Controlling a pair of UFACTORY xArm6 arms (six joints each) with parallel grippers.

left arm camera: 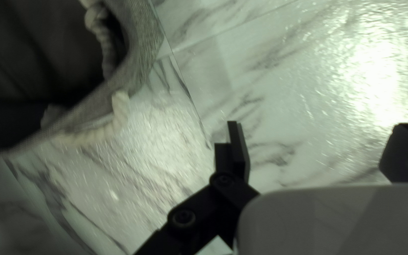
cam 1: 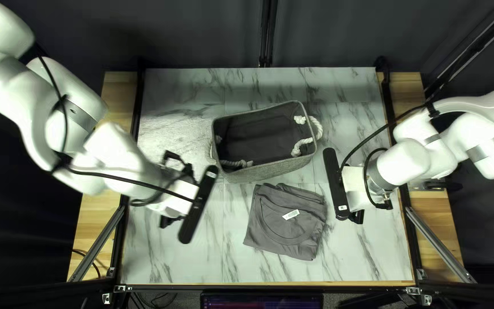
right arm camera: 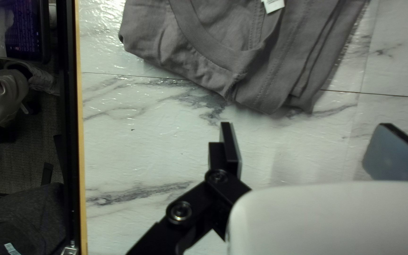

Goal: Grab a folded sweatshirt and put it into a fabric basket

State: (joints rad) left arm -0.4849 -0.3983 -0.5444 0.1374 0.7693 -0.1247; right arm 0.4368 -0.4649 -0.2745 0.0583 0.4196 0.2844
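Observation:
A folded grey sweatshirt [cam 1: 286, 222] with a white tag lies flat below the fabric basket [cam 1: 270, 171], which stands upright with rope handles. My left gripper [cam 1: 198, 204] is over the table, left of the sweatshirt; my right gripper [cam 1: 338, 184] is just right of it. In the left wrist view my left gripper [left arm camera: 312, 146] has its fingers wide apart over bare tabletop, with the basket [left arm camera: 142, 42] off to one side. The right wrist view has my right gripper [right arm camera: 303, 146] standing open, nothing between its fingers, and the sweatshirt [right arm camera: 260, 71] ahead of it.
The marble-patterned table [cam 1: 172, 263] has wooden strips and black rails along its sides. A screen [cam 1: 261, 300] sits beyond the near edge. In the right wrist view a shoe [right arm camera: 43, 80] and pale cloth [right arm camera: 1, 97] show off the table's edge.

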